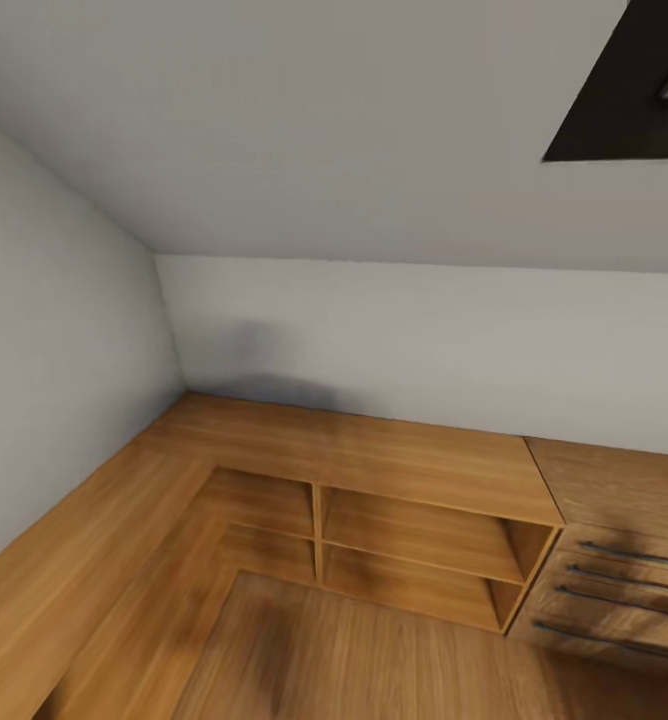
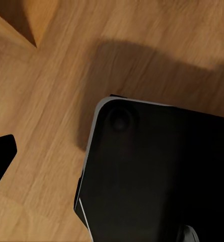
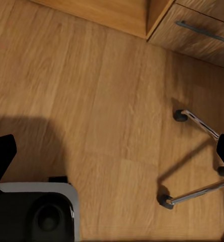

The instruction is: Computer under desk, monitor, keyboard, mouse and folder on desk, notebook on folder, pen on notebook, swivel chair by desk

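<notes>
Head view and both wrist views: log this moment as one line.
phase: in transit | ahead: low wooden open shelf unit in wall corner | right: light wooden dresser with bar handles | floor: chrome castor base of swivel chair | jaws: unclear

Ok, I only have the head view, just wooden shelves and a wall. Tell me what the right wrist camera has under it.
Observer: Part of the swivel chair: chrome legs on castors, standing on the wood floor.
Operator: Give me something to place it by.
Observer: The dresser with its bar handle lies beyond those legs, with bare floor between them.
Operator: Now the left wrist.
Observer: The robot's black base over floor planks, with a corner of wooden furniture near it.
</notes>
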{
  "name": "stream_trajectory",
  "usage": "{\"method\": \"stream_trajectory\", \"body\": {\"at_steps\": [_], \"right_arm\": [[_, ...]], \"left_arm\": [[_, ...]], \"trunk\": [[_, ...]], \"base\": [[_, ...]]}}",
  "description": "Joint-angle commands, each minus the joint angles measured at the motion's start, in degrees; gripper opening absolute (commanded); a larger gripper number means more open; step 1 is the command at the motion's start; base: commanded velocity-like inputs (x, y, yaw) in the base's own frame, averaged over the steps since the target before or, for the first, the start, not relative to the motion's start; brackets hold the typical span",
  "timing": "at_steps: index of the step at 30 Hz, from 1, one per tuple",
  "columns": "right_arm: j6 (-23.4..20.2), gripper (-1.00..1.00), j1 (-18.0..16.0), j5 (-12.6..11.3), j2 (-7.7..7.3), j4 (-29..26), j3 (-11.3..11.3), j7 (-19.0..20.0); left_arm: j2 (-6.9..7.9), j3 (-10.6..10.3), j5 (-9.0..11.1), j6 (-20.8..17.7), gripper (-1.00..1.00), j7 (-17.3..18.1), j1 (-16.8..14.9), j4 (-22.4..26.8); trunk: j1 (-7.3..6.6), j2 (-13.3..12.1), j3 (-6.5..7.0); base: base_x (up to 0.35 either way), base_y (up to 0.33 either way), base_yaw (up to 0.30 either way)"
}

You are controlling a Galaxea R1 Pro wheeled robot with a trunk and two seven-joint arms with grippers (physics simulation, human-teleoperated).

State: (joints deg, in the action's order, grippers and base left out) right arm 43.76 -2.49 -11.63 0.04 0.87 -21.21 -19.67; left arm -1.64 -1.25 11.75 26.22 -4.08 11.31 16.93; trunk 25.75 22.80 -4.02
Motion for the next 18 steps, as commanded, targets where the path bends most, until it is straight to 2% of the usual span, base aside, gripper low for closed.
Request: {"method": "stream_trajectory", "body": {"at_steps": [1,9,18], "right_arm": [[0.19,1.00,-0.06,-0.41,0.00,0.09,-0.47,0.21],[0.19,1.00,-0.06,-0.41,-0.06,0.09,-0.42,1.42],[0.19,1.00,-0.06,-0.41,-0.12,0.09,-0.41,1.56]], "left_arm": [[0.01,-0.15,0.21,0.06,1.00,-0.22,0.03,0.12],[0.00,-0.15,0.21,0.06,1.00,-0.22,0.03,0.14],[0.02,-0.24,0.20,0.06,1.00,-0.22,0.03,0.12]], "trunk": [[0.04,0.12,-0.08],[0.04,0.12,0.17],[0.04,0.12,0.46]], "base": [[0.000,0.000,-0.266],[0.057,0.000,-0.266],[0.273,0.000,-0.266]]}}
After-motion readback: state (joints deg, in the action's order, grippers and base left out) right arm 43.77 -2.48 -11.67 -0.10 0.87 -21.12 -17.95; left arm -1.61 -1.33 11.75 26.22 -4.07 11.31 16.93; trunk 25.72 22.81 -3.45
